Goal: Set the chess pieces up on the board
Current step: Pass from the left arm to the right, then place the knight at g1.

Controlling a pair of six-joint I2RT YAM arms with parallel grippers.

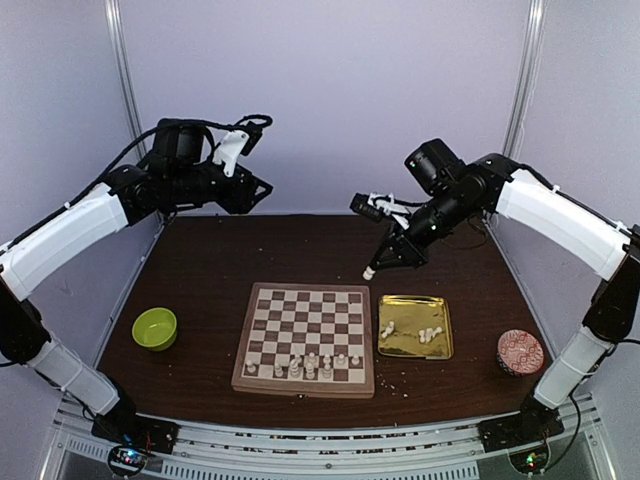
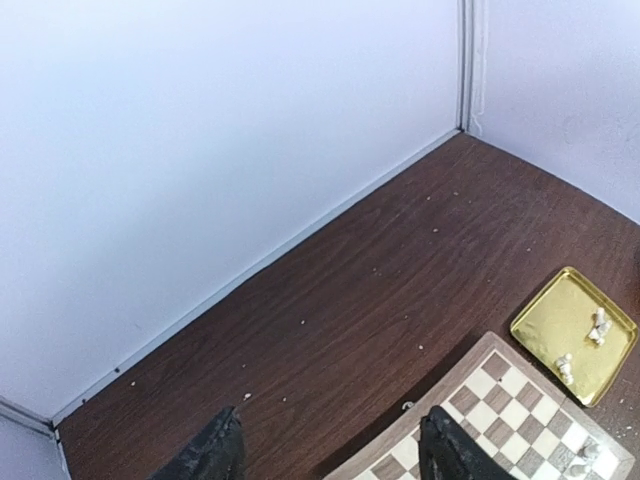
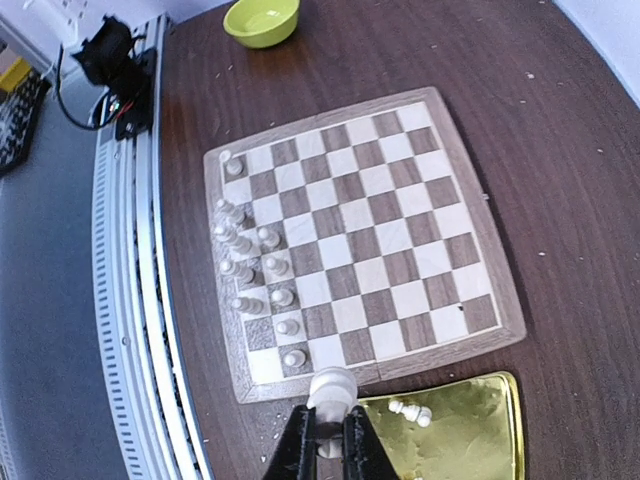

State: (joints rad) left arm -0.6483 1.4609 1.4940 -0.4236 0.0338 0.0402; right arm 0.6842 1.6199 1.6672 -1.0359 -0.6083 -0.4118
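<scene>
The wooden chessboard (image 1: 305,335) lies at the table's middle front, with several cream-white chess pieces (image 1: 310,365) standing on its two near rows. It also shows in the right wrist view (image 3: 360,235) with the pieces (image 3: 250,270) along its left side. My right gripper (image 1: 372,268) is high above the table beyond the board's far right corner, shut on a white chess piece (image 3: 331,392). My left gripper (image 2: 330,455) is open and empty, raised at the back left, its fingers (image 2: 215,455) over bare table near the board's edge (image 2: 470,370).
A shiny gold tray (image 1: 415,327) right of the board holds a few lying white pieces (image 1: 430,335). A green bowl (image 1: 155,328) sits at the front left. A round red patterned object (image 1: 520,352) sits at the front right. Crumbs dot the dark table.
</scene>
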